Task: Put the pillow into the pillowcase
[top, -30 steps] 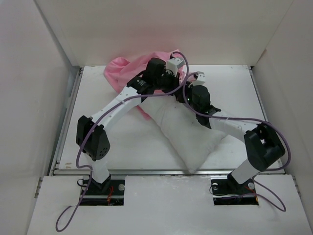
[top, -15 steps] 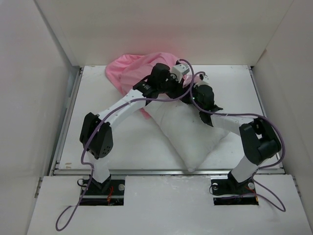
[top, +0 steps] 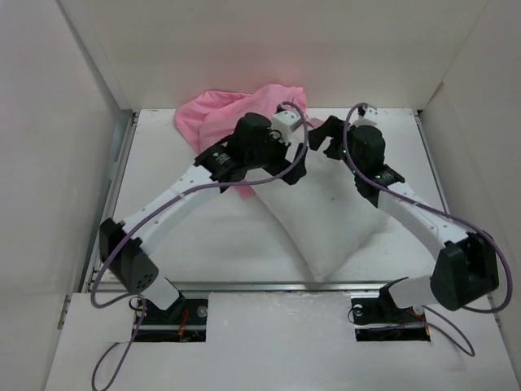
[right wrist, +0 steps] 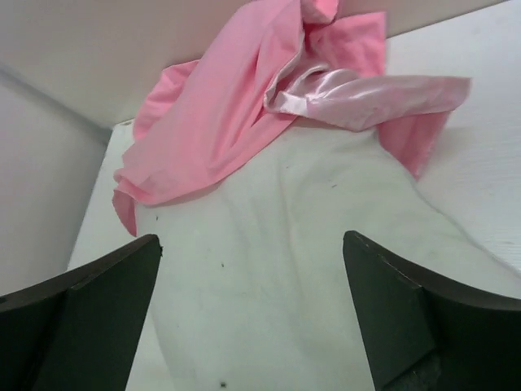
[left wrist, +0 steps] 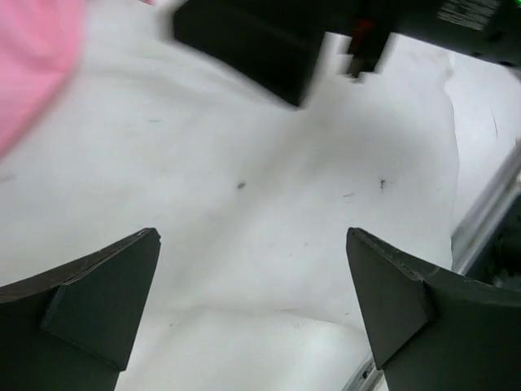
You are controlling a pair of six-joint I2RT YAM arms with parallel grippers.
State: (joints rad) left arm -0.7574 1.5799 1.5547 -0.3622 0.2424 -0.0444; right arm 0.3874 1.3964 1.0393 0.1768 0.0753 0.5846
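The white pillow (top: 326, 228) lies slantwise across the middle of the table, one corner reaching the front edge. Its far end sits under the bunched pink pillowcase (top: 216, 114) at the back left. My left gripper (top: 295, 163) hovers open over the pillow's far end, holding nothing. My right gripper (top: 320, 134) stands open just behind it, also holding nothing. In the left wrist view the gripper (left wrist: 251, 236) spans bare pillow (left wrist: 244, 326), with pink pillowcase (left wrist: 32, 57) at the top left. The right wrist view shows its gripper (right wrist: 251, 238) above the pillow (right wrist: 285, 195), and the pillowcase (right wrist: 220, 106) draped over the far end.
White walls (top: 81, 122) close in the table on the left, back and right. A metal rail (top: 244, 285) runs along the front edge. Purple cables (top: 407, 199) loop off both arms. Dark parts of the right arm (left wrist: 260, 49) show close ahead in the left wrist view.
Both grippers have opened from shut and let go of the pink fabric. The right arm has swung back and to the right. The left arm has stretched out over the table.
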